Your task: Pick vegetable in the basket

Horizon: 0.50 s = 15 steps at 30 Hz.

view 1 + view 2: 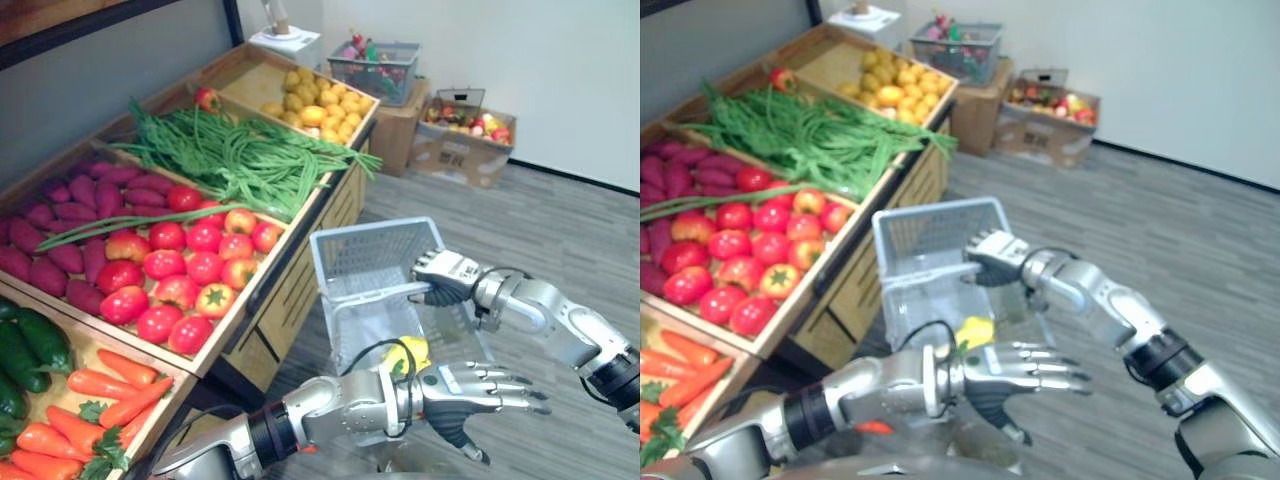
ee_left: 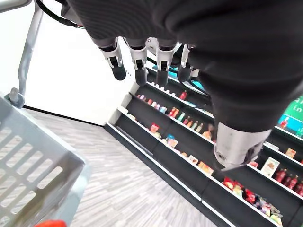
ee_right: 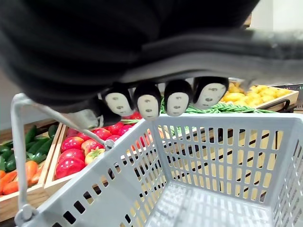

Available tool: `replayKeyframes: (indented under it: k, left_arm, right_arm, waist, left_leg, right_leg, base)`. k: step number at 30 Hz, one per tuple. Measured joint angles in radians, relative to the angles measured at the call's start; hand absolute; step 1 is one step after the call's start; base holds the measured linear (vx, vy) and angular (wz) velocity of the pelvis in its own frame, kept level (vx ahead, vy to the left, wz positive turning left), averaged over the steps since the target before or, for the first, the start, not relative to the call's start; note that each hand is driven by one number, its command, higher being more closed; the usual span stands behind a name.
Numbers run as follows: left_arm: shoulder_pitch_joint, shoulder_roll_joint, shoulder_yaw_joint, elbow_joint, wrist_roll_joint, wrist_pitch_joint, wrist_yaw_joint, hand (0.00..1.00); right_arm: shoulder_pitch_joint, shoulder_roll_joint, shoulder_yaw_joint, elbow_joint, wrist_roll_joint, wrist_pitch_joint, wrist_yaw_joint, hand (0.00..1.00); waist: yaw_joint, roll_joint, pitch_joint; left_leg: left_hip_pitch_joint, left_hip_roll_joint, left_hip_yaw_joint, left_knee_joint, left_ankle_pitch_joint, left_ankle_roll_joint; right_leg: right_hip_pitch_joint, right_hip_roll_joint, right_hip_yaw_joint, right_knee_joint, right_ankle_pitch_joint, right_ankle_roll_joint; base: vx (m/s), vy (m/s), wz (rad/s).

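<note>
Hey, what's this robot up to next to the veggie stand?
It is gathering vegetables into a basket. Its right hand has its fingers curled round the handle of a grey basket, holding it up beside the wooden produce stand. Its left hand is open and empty, stretched out over the basket's near end. A yellow item seems to lie inside. Tomatoes, green beans and carrots sit in the stand.

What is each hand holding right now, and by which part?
The right hand grips the grey basket by its handle. The left hand is open and holds nothing.
</note>
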Motion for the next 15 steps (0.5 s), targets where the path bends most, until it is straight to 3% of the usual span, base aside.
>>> replayKeyframes:
  k: [8,15]
  left_arm:
    - [0.0,-0.002,0.006,-0.005,-0.005,0.0,-0.014,0.0]
    - [0.014,-0.036,0.062,-0.056,-0.018,0.005,-0.011,0.0]
  right_arm:
    - [0.05,0.0,-0.005,0.007,-0.001,0.007,0.011,1.0]
    - [0.115,0.01,-0.082,0.009,-0.001,0.009,0.035,1.0]
  waist:
    - [0.002,-0.007,-0.004]
    - [0.005,-0.006,-0.006]
  left_leg:
    - [-0.01,0.001,-0.026,0.001,-0.001,-0.001]
    - [-0.011,0.003,-0.036,0.003,-0.001,-0.002]
  right_leg:
    - [0.001,-0.013,-0.022,0.001,0.0,0.0]
    - [0.005,-0.018,-0.031,0.001,0.0,0.0]
  base:
    - [0.01,-0.055,0.09]
    - [0.0,-0.042,0.04]
